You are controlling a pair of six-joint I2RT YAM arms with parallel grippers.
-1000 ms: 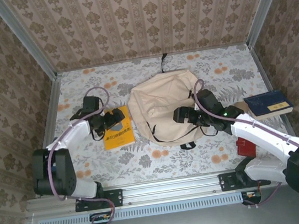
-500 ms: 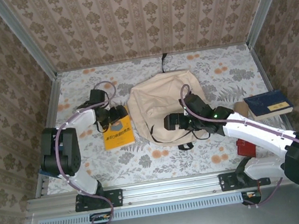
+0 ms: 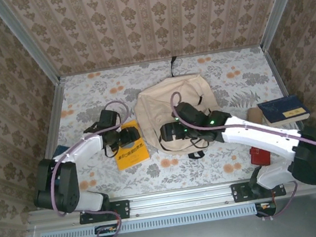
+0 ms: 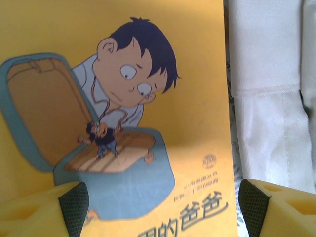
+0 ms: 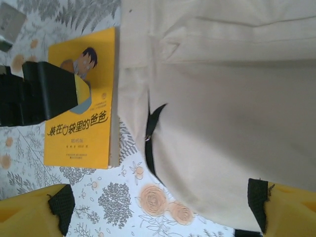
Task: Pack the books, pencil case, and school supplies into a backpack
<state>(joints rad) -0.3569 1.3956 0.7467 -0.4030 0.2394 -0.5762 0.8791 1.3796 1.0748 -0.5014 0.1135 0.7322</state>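
The beige backpack [image 3: 173, 101] lies flat at mid-table, also in the right wrist view [image 5: 232, 98]. Left of it lies a thin yellow book with a cartoon boy on its cover [image 3: 133, 152] [image 4: 148, 98] [image 5: 81, 123]. My left gripper [image 3: 126, 137] [image 4: 163, 210] hovers open over this book, one fingertip over the cover and the other just past its right edge. My right gripper [image 3: 169, 132] [image 5: 159, 205] is open above the backpack's near-left edge, beside a dark zipper line [image 5: 150, 143], with nothing between its fingers. A navy book [image 3: 284, 109] lies at the far right.
A small red square thing [image 3: 260, 155] sits near the right arm's base, and a tan object [image 3: 254, 114] is next to the navy book. Metal frame rails and patterned walls close in the floral table on the left, the right and the back.
My right gripper has swept left across the backpack to its near-left edge. My left gripper has come nearer over the yellow book, which has slid a little toward me and turned.
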